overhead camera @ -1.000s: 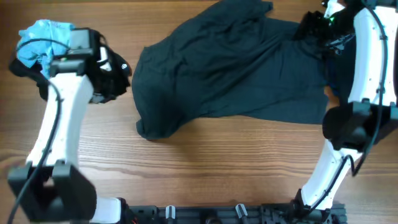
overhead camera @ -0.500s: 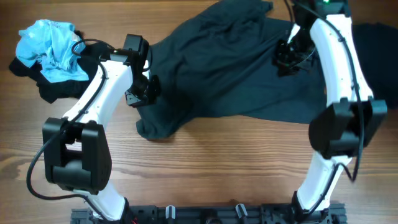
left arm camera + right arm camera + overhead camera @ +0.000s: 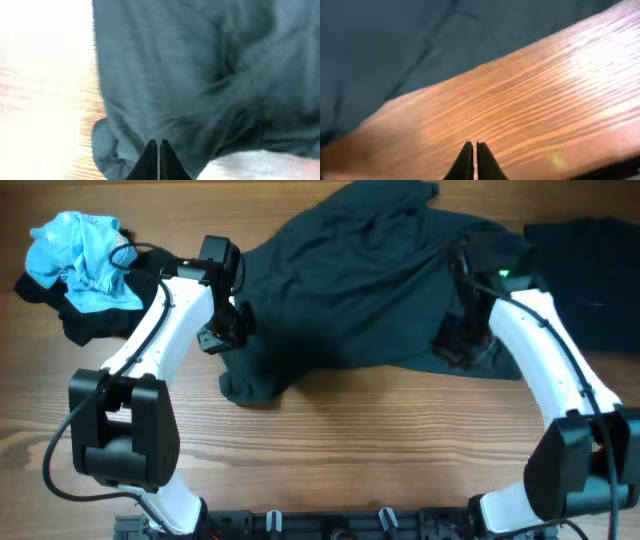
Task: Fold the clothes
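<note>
The clothes lie on a wooden table. A large dark T-shirt is spread, crumpled, across the middle. My left gripper is at its left edge, fingers shut, tips over the dark fabric with nothing seen between them. My right gripper hovers by the shirt's front right edge. Its jaws are shut and empty over bare wood, with the shirt's hem just beyond. A light blue garment lies bunched on a black one at the far left.
Another black garment lies flat at the right edge. The wooden table shows bare wood along the front. The arm bases and a black rail sit at the near edge.
The right arm swung from the back right corner down to the shirt's front right edge and its jaws shut. The left arm came from the blue garment to the shirt's left edge.
</note>
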Controlling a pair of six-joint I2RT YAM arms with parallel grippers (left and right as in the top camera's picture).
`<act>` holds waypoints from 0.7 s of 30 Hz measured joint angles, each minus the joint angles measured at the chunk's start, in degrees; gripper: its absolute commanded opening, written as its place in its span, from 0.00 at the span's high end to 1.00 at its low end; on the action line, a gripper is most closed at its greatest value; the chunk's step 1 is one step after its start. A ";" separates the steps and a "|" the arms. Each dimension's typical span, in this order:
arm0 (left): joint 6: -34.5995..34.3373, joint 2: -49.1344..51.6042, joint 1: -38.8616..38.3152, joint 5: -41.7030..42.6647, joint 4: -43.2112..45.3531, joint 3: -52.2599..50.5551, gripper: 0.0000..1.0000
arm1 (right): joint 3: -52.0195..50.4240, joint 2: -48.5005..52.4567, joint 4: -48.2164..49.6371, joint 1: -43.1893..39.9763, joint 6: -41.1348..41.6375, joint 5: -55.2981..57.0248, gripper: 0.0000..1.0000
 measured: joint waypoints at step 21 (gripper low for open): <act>-8.55 0.11 0.00 -6.54 23.54 -12.68 0.96 | -6.84 4.11 17.77 -4.90 -3.91 2.47 0.96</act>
